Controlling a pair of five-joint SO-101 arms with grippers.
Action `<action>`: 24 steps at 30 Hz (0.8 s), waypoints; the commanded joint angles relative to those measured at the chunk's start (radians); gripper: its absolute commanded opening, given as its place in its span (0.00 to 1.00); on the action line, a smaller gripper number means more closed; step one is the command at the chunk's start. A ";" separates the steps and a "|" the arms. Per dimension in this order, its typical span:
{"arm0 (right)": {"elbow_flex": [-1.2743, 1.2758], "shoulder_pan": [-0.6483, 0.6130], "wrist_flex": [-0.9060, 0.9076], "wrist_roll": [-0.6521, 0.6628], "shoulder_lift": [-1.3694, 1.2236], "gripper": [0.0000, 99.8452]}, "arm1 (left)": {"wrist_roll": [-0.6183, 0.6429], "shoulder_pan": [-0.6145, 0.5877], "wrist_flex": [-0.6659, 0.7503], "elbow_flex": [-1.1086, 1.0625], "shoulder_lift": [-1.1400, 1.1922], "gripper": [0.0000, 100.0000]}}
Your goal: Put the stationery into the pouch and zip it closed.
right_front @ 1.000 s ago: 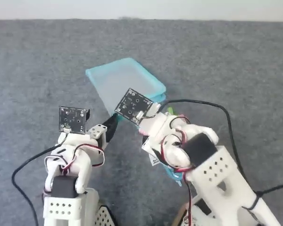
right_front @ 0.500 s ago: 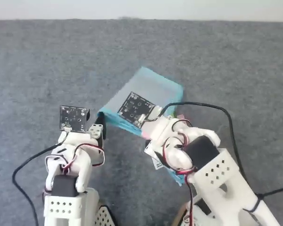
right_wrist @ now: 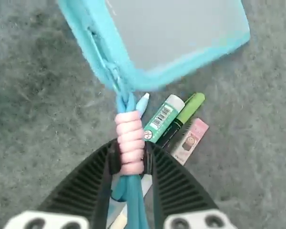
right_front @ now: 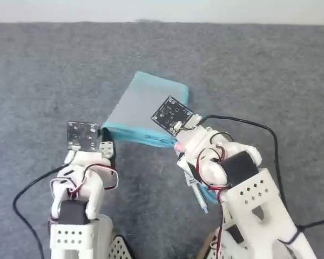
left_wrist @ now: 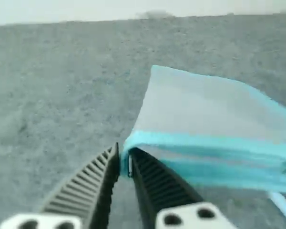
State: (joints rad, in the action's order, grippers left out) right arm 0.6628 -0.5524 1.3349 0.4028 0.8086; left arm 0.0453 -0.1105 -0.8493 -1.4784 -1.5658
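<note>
We swing the translucent blue-trimmed pouch (right_front: pixel 143 105) round, left gripper (left_wrist: pixel 124 164) clamped on its corner, right gripper (right_wrist: pixel 131 155) on its pink pull (right_wrist: pixel 129 138); green and pink stationery (right_wrist: pixel 164 118) waits outside.

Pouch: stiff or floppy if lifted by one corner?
Probably floppy: the thin fabric pouch is held up at both ends, left gripper on a corner, right gripper on its pink pull. Likely light: its see-through panel shows nothing inside.

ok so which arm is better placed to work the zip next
Right: the right tool is shut on the pink zip pull, while the left tool only pinches the pouch at its corner, bracing it.
</note>
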 commanded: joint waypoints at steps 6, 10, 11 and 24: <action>-0.005 0.035 -0.002 0.002 0.036 0.01 | 0.017 -0.118 0.040 0.022 -0.020 0.01; -0.003 -0.007 -0.002 -0.029 0.041 0.01 | 0.017 -0.117 0.040 0.022 -0.020 0.01; -0.003 -0.031 0.004 -0.038 0.045 0.01 | 0.017 -0.117 0.040 0.022 -0.020 0.01; -0.002 -0.337 0.062 -0.048 0.147 0.25 | 0.020 -0.117 0.040 0.021 -0.020 0.01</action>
State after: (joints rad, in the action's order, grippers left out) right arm 0.6674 -0.8730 1.4009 0.3690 0.8869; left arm 0.0453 -0.2194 -0.8493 -1.4784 -1.5658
